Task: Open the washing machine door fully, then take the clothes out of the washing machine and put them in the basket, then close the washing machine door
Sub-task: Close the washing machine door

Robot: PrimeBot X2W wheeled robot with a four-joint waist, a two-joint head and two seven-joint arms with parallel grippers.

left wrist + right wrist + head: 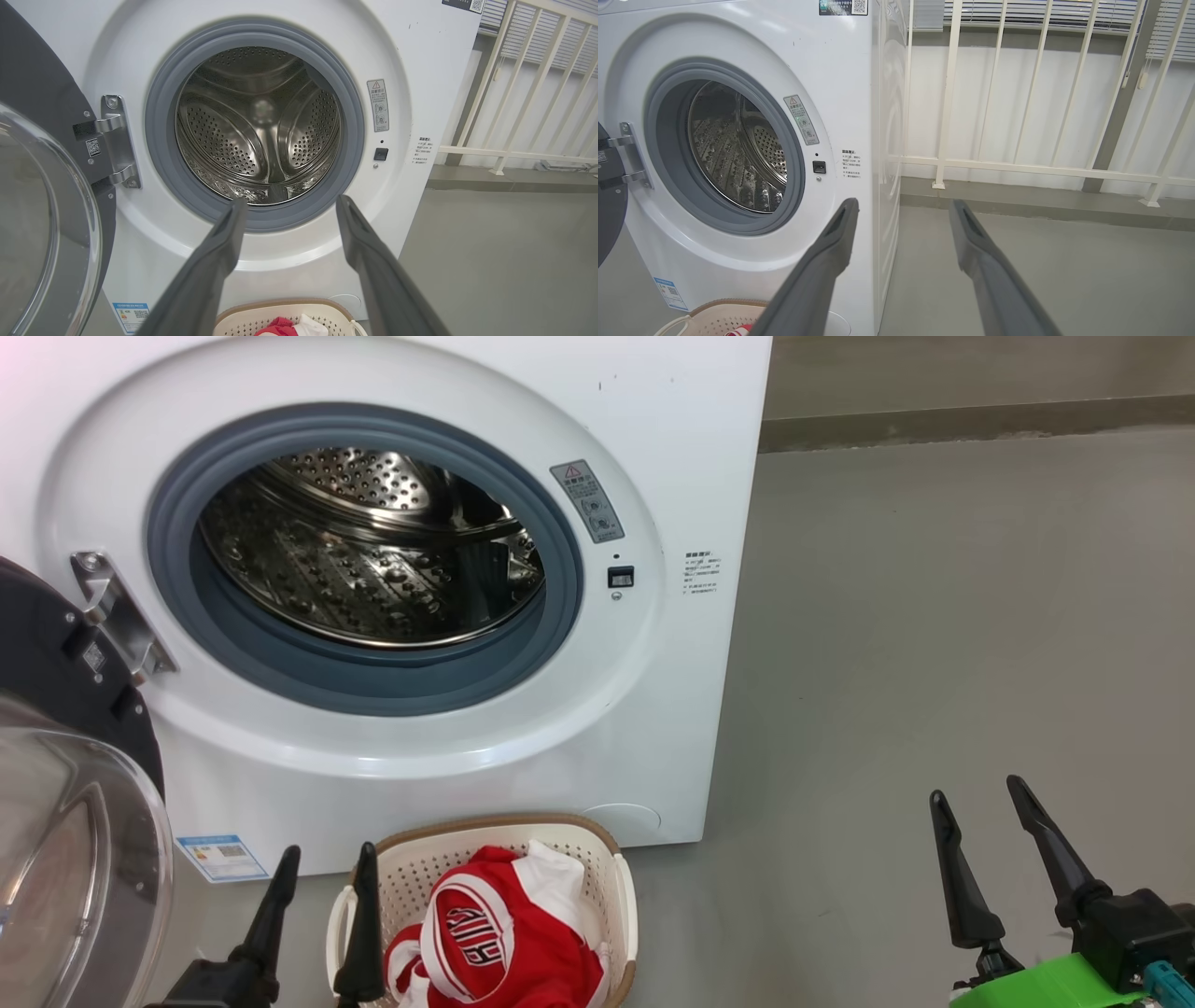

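At left the door stood wide open, our left claw spread and empty beside it. The drum looked bare and the clothes lay in the basket before the washer, so we judged only closing was left: push the door rightward. Our right claw gaped empty over grey floor, railing beyond.

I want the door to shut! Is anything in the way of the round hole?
Nothing visible blocks it. The washing machine door hangs open at the left, the drum is bare, and the clothes lie in the basket below the opening.
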